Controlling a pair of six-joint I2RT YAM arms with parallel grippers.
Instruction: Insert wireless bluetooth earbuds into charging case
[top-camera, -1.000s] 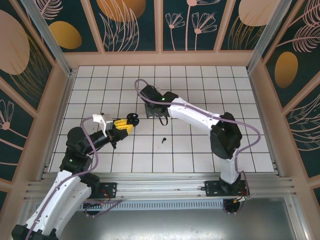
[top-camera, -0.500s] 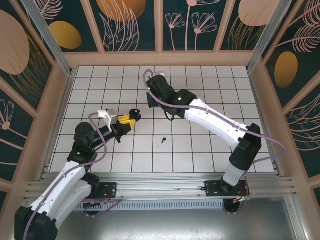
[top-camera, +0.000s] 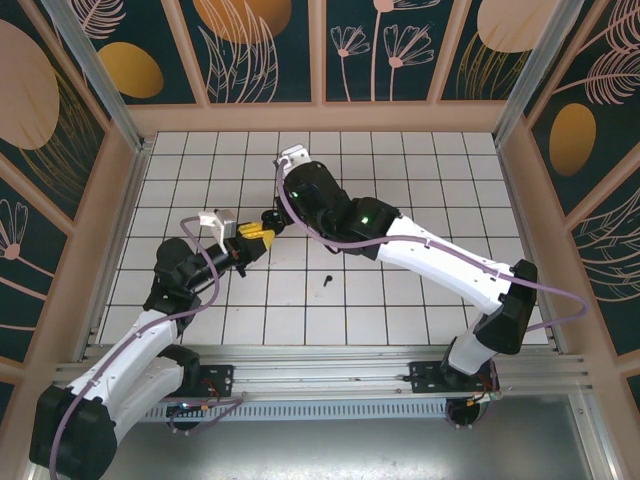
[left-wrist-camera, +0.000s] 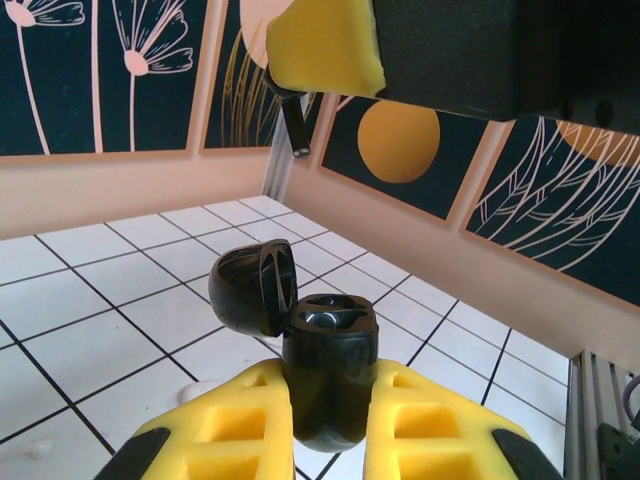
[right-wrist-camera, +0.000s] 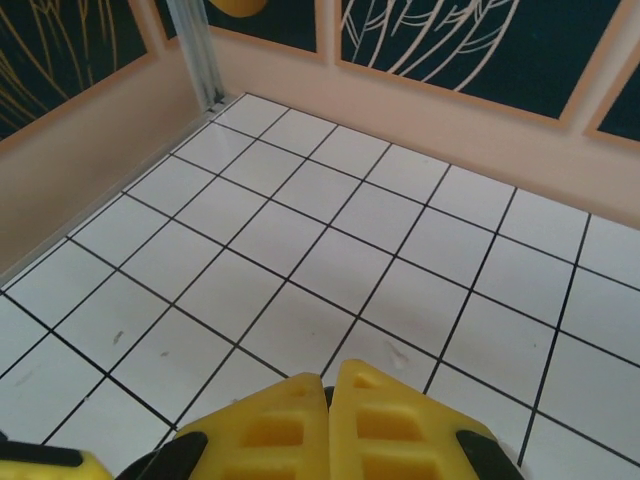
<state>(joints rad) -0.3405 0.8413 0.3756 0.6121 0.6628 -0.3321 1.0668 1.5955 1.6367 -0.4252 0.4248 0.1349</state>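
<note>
The right arm has swung left, so its hand (right-wrist-camera: 328, 390), pads pressed shut on a black earbud, hangs over the left hand (left-wrist-camera: 330, 405). The left wrist view shows that hand clamping the open charging case (left-wrist-camera: 322, 360). From overhead, one earbud (top-camera: 328, 280) lies mid-frame on the tabletop (top-camera: 420, 160).

Bright, even overhead light, faint soft shadows, sheen on the charging case (left-wrist-camera: 328, 370).

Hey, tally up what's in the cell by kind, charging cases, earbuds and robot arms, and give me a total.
charging case: 1, lid open, held in the left gripper
earbud: 2, one loose on the tiles, one held in the right gripper
robot arms: 2, left arm and right arm
Total: 5
</note>
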